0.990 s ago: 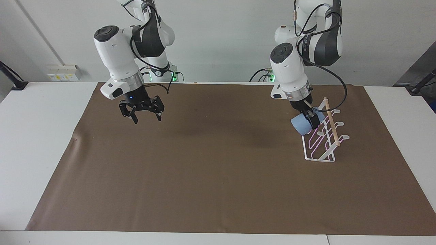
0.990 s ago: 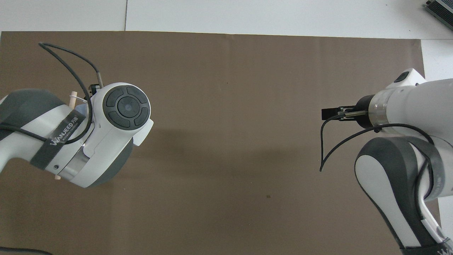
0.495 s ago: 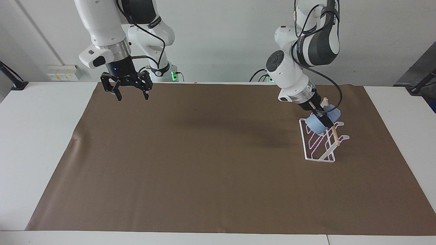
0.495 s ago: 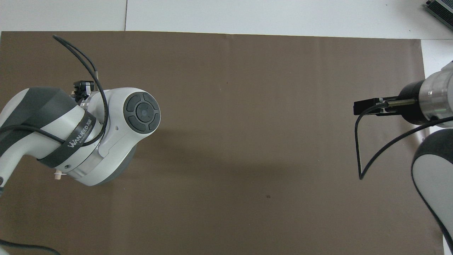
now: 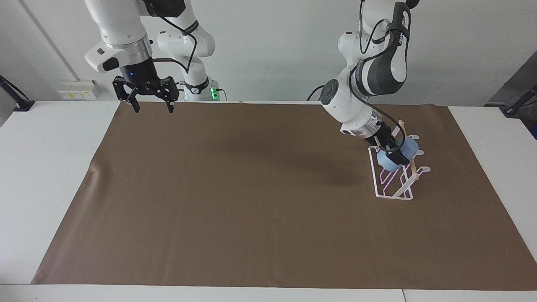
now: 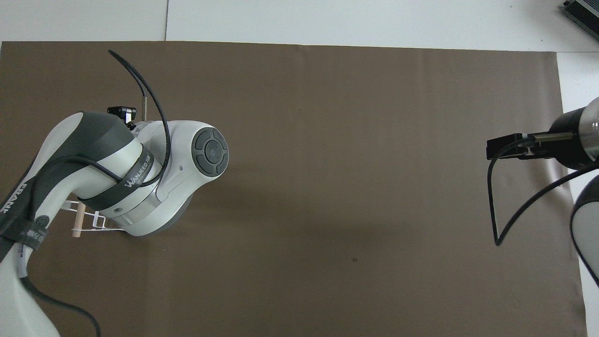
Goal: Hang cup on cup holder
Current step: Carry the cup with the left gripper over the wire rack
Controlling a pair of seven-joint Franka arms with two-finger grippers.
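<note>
Left gripper (image 5: 393, 153): clamped on cup (image 5: 396, 156). Change since a second ago: cup shifted and tipped onto cup holder (image 5: 394, 178) prongs at left arm's end of bench (image 5: 25, 180); hanging looks nearly done, release pending. Cup axis slanted, rim seemingly toward dowel (image 5: 407, 149). Right gripper (image 5: 152, 102): fingers apart, empty, raised, withdrawn, waiting.

Cup holder (image 5: 393, 176) on the mat (image 5: 251, 201) toward the left arm's end, cup (image 5: 388, 160) over its prongs in the left gripper (image 5: 398, 156), right gripper (image 5: 152, 107) raised over the mat toward the right arm's end
</note>
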